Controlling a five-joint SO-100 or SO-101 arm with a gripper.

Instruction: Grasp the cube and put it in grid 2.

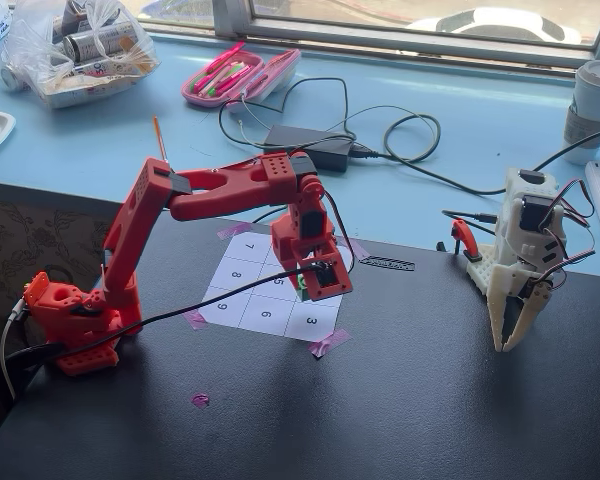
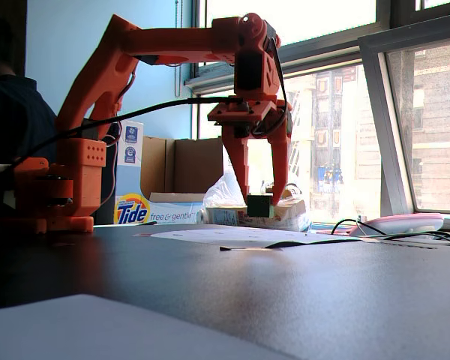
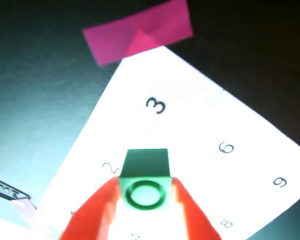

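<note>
Wrist view: small bright green cube with a dark ring mark (image 3: 144, 181) sits between two red plastic fingers (image 3: 92, 212), which close on its sides.
Cube place: over the white paper cell printed "2" (image 3: 108, 167), beside cell "3" (image 3: 156, 105).
Gripper: red two-finger gripper (image 1: 315, 285) points down over the numbered white sheet (image 1: 265, 312) in a fixed view.
Height: cube (image 2: 259, 205) looks raised just above the sheet in a fixed view.
Tape: magenta tape strip (image 3: 138, 31) holds the sheet corner.

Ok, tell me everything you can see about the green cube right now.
The cube is small, bright green and smooth, plastic-looking, with a dark ring on the face toward the wrist camera. It sits upright and square between the red jaws, which flank two opposite sides. Below it lies the white numbered sheet, around cell 2. Whether it rests on the paper is unclear.
</note>
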